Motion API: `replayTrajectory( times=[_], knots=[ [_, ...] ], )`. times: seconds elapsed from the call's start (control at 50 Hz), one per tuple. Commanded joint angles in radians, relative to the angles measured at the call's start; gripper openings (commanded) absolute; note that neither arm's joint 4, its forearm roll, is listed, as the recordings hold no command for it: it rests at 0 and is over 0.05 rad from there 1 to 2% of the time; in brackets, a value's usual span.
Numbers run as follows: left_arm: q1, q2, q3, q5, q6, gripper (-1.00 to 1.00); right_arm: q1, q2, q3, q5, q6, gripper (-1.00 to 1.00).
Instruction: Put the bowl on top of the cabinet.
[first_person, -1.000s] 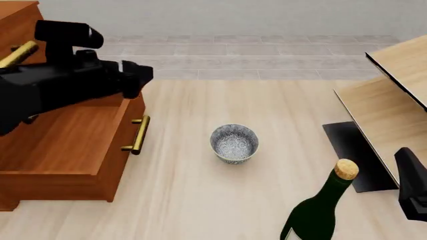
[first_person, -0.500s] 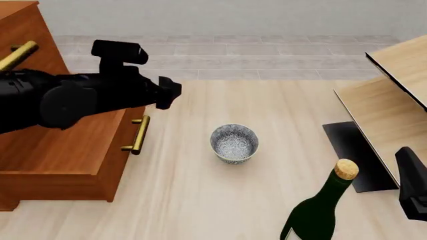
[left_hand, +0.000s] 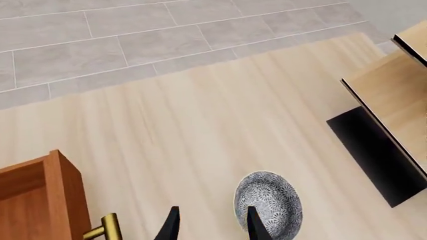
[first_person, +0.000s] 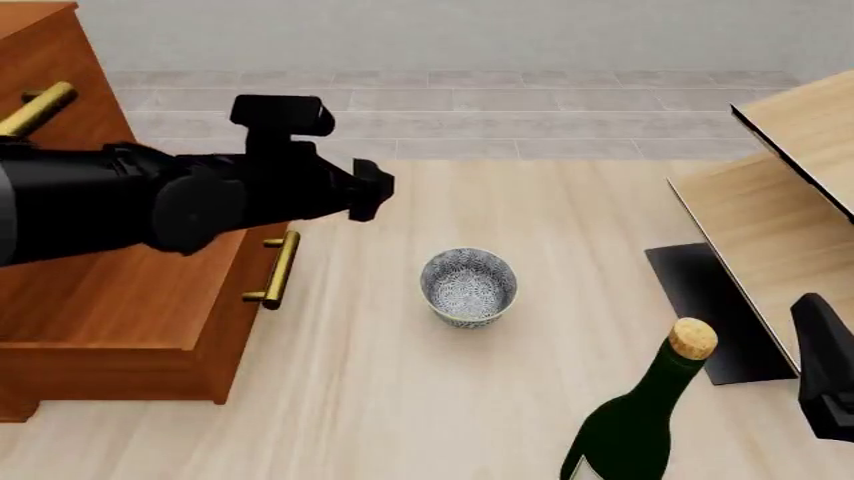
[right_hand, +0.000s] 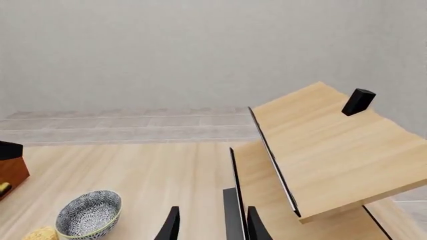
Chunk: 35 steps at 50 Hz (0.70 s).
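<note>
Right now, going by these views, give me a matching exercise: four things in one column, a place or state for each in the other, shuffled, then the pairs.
Things:
1. bowl
2. cabinet
3. bottle
4. left pincer

Places or states:
A. near edge of the front view, cork on top
B. open, in the air short of the bowl
C. upright on the table, nothing holding it
D. left side of the table, brass handles

Pairs: 1-C, 2-D, 3-A, 4-B
</note>
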Motion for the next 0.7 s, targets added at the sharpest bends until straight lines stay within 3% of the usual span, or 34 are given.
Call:
replayTrajectory(
  times=[0.02, 0.7],
  knots=[
    [-0.02, 0.05, -0.01, -0.027, -0.041, 1.0, 0.001, 0.0, 0.0, -0.001, 0.0, 1.0],
    [-0.082, 0.215, -0.043, -0.099, -0.08, 1.0, 0.006, 0.0, 0.001, -0.001, 0.001, 1.0]
  ],
)
